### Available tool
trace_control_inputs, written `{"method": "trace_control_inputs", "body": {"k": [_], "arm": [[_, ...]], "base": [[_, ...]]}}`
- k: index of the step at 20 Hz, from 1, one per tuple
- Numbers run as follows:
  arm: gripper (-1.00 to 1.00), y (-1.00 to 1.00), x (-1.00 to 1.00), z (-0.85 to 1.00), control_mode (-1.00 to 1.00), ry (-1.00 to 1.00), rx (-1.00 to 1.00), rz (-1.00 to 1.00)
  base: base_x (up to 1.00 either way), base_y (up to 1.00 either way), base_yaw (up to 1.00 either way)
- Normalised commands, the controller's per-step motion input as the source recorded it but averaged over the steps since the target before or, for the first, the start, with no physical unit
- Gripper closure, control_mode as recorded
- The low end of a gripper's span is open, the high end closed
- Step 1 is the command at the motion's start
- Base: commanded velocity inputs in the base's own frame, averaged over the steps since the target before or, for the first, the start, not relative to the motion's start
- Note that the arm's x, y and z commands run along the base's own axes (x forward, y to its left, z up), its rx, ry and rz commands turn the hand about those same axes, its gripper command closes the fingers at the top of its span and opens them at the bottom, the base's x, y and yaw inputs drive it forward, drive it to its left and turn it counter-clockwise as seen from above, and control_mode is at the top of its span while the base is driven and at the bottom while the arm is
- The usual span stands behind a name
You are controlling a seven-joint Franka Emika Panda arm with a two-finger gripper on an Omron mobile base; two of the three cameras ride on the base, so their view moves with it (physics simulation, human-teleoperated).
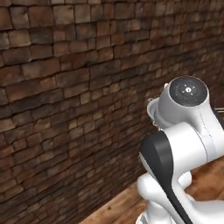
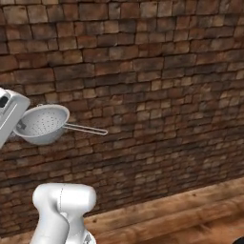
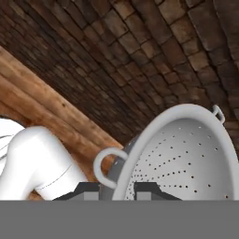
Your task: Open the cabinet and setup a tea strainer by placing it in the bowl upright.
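In the hand view, nearest the camera, the gripper [image 3: 116,189] sits at the bottom centre, its dark fingers [image 3: 149,189] closed narrowly on the rim of the tea strainer [image 3: 186,154]. The strainer is a pale grey-white perforated basin that takes up the lower right of that frame, tilted on edge with its hollow facing the camera, a small loop at its upper right rim.

In the right base view the tea strainer [image 2: 42,123] hangs in the air at the left edge, mid-height, its thin wire handle [image 2: 86,128] pointing right.

In the left base view its rim [image 1: 152,110] peeks out left of the arm's white joint.

Behind lie the wooden floor [image 2: 190,209] and the brown brick wall [image 2: 143,71].
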Motion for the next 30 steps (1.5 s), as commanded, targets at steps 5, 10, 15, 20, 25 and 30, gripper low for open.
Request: {"method": "trace_control_inputs", "body": {"k": [5,10,15,20,25,30], "arm": [[1.00,0.00,0.00,0.00,1.00,0.00,0.00,0.00],[1.00,0.00,0.00,0.00,1.00,0.00,0.00,0.00],[1.00,0.00,0.00,0.00,1.00,0.00,0.00,0.00],[1.00,0.00,0.00,0.00,1.00,0.00,0.00,0.00],[1.00,0.00,0.00,0.00,1.00,0.00,0.00,0.00],[1.00,0.00,0.00,0.00,1.00,0.00,0.00,0.00]], "base": [[0.65,0.07,-0.45],[0.49,0.00,-0.67],[0.33,0.03,-0.77],[0.75,0.48,-0.62],[1.00,0.53,-0.47],[1.00,0.02,-0.38]]}}
